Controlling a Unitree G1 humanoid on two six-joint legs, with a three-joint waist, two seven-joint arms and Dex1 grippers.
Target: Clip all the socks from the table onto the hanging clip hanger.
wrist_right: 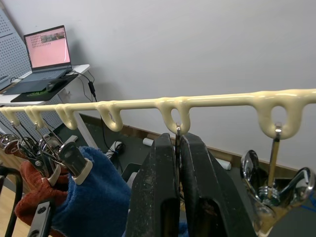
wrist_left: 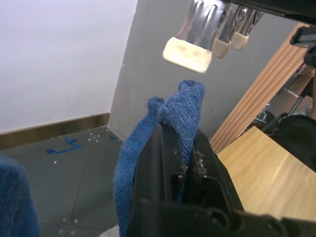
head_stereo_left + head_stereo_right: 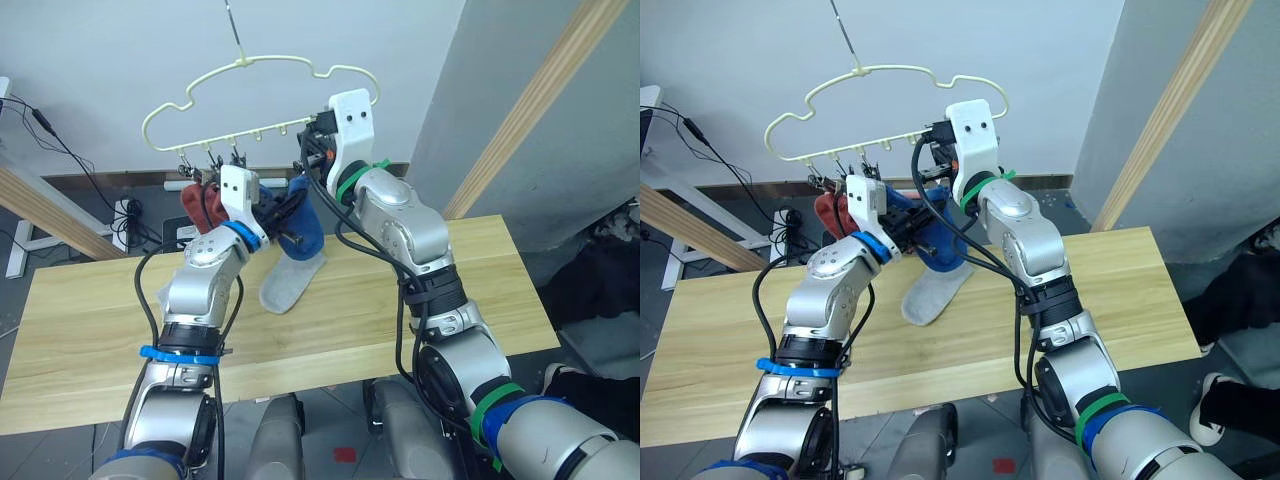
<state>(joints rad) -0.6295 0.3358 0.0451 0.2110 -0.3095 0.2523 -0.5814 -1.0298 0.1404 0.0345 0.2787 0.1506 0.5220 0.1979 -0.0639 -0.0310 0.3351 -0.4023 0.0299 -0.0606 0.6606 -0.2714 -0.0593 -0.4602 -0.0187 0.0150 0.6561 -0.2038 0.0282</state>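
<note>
Blue sock (image 2: 173, 118) pinched in left gripper (image 2: 178, 163), cuff just under clip (image 2: 195, 37). Right gripper (image 1: 178, 163) closed on clip wire under hanger (image 3: 262, 75) bar. Squeeze clip wide, feed cuff fully between pads, then release. Grey sock (image 3: 290, 282) waits on table (image 3: 90, 300).
</note>
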